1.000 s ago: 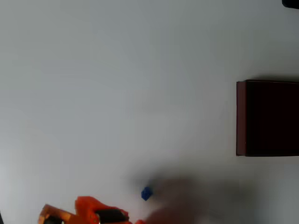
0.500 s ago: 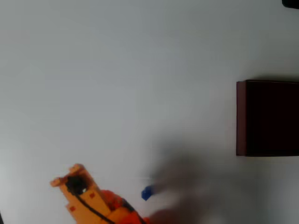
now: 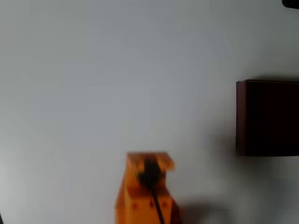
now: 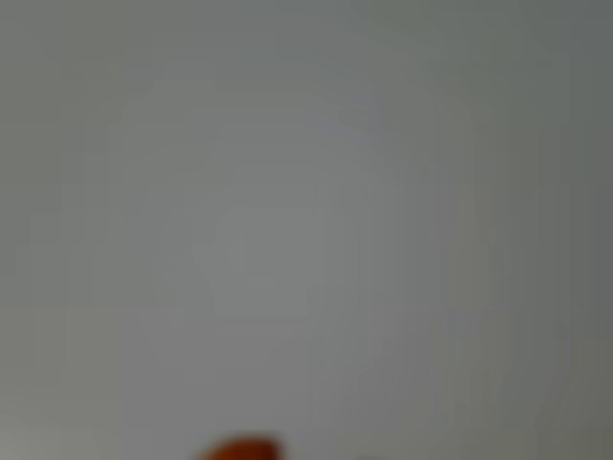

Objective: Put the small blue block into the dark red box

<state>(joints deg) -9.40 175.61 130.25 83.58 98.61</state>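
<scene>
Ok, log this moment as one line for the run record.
orange gripper: low centre of overhead view, blurred, jaw state unclear | small blue block: hidden | dark red box: right edge, nothing visible inside | white table

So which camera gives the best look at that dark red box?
The overhead view: the dark red box sits at the right edge, its maroon left wall and dark inside plain, though cut off by the frame. The wrist view gives blurred grey table, no box.
</scene>
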